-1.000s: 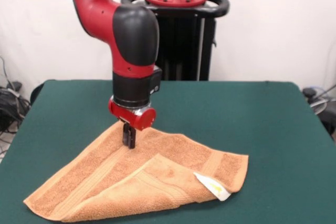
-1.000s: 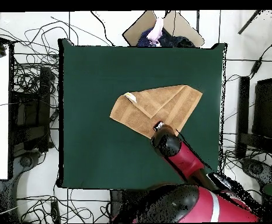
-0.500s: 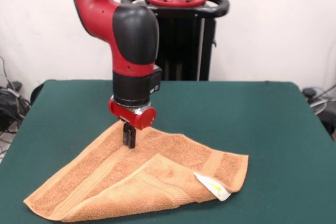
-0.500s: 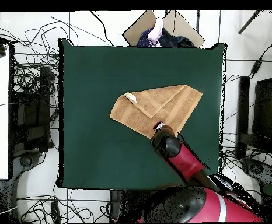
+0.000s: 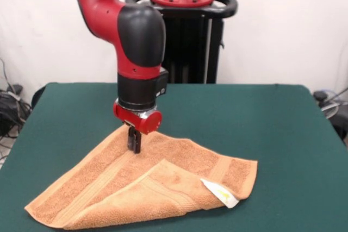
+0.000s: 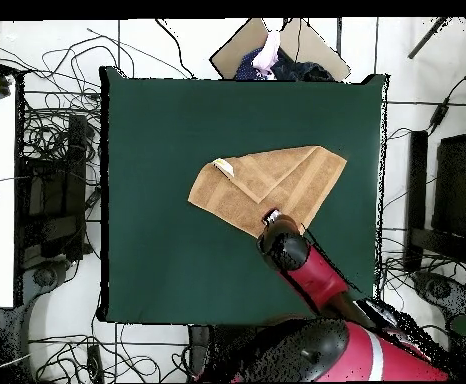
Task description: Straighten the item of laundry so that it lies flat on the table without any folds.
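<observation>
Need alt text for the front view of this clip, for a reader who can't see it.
A red and black robot arm's gripper presses down on the far corner of an orange-tan towel lying folded over itself on a dark green table. A white care label shows near the towel's right corner.

I see my red and black arm (image 5: 136,42) coming down steeply, wrist vertical, with the gripper (image 5: 134,144) pointing straight down. Its dark fingers look pressed close together at the tip, low over the desk (image 5: 272,123).
</observation>
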Available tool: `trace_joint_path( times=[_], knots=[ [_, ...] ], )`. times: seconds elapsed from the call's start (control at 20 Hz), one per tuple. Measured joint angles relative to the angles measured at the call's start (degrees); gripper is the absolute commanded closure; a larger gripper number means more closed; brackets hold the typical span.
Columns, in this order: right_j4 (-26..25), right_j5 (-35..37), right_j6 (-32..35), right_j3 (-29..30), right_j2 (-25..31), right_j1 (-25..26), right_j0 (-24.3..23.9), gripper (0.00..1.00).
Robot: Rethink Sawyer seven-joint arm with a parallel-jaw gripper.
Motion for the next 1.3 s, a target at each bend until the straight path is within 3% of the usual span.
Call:
trace_joint_path(
  times=[0.7,1.3],
  knots=[
    [1.22,-0.01,0.00,5.43,-0.21,-0.96,0.66,1.00],
    [1.24,0.01,0.00,17.59,-0.22,-1.31,-1.66,1.00]
  ],
)
